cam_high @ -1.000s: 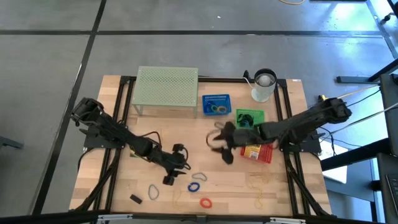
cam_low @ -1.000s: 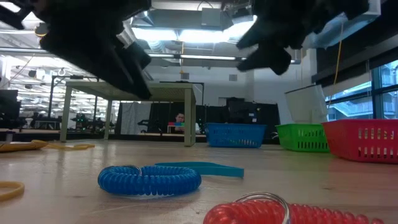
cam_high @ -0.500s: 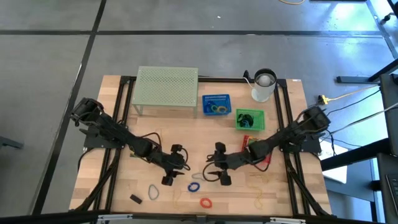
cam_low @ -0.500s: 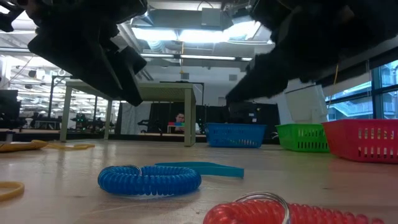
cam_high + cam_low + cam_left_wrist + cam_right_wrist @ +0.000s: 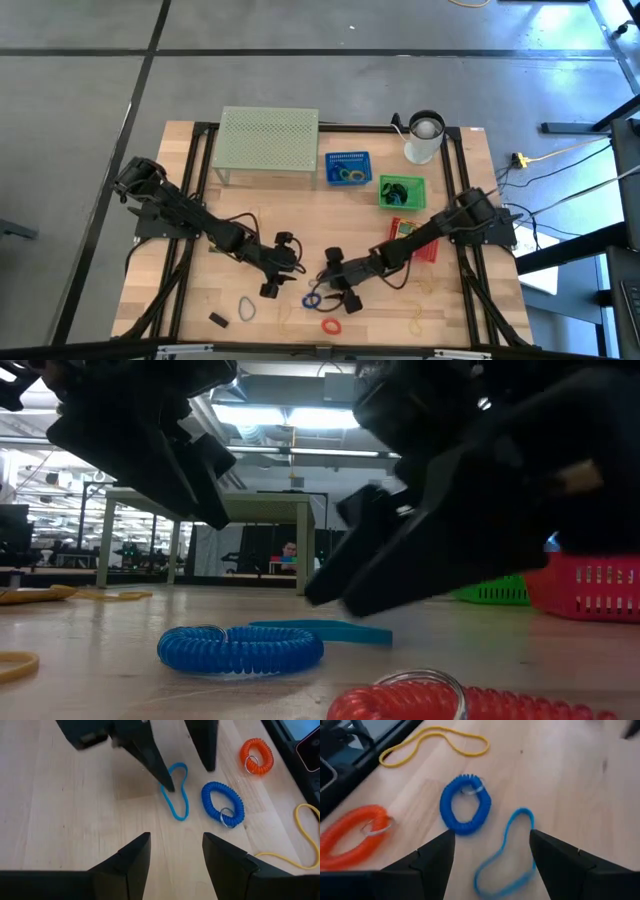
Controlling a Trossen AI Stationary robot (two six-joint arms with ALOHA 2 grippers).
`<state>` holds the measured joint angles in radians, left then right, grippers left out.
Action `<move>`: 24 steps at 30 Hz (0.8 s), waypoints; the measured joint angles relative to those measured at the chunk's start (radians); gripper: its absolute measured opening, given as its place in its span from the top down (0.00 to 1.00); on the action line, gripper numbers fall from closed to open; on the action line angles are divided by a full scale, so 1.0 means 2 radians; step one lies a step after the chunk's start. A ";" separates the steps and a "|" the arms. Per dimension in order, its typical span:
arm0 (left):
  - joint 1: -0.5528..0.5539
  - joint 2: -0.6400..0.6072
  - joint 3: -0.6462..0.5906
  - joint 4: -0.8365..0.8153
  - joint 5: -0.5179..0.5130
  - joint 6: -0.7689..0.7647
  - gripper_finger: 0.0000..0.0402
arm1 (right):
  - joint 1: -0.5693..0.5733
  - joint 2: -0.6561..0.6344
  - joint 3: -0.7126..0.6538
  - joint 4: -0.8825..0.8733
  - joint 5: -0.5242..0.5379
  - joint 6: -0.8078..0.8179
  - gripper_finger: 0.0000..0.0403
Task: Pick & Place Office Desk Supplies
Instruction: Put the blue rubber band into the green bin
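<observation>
Two grippers hovering near the front-middle of the bench, both partly open and holding nothing. Right gripper reaching low over a thin blue band loop, fingers straddling it, with a blue coil loop lying just beside and an orange coil loop nearer the front edge. Left gripper waiting close by, pointing toward the same cluster. Judging the step as lining up for a pick of the thin blue band: lowering squarely so one finger lands inside the loop and one outside, pinching a single strand flat against the wood. Keeping clear of the blue coil loop to avoid dragging it along. Watching the left gripper's nearness, since crowding looks likely. Blue basket, green basket and red basket sitting toward the right rear, presumably as drop places.
</observation>
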<state>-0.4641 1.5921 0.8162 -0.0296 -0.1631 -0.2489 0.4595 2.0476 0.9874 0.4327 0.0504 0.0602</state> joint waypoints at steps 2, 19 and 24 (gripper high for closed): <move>0.000 0.000 0.000 0.000 0.000 0.000 0.57 | -0.004 0.012 0.011 -0.003 -0.003 -0.014 0.36; -0.001 0.000 0.000 -0.010 0.000 -0.001 0.56 | -0.023 0.014 0.016 -0.069 0.024 -0.030 0.38; -0.001 0.000 0.000 -0.010 0.000 -0.001 0.56 | -0.023 0.014 0.015 -0.071 0.022 0.008 0.48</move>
<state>-0.4660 1.5921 0.8162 -0.0502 -0.1623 -0.2514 0.4127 2.0760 1.0183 0.2905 0.0936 0.0769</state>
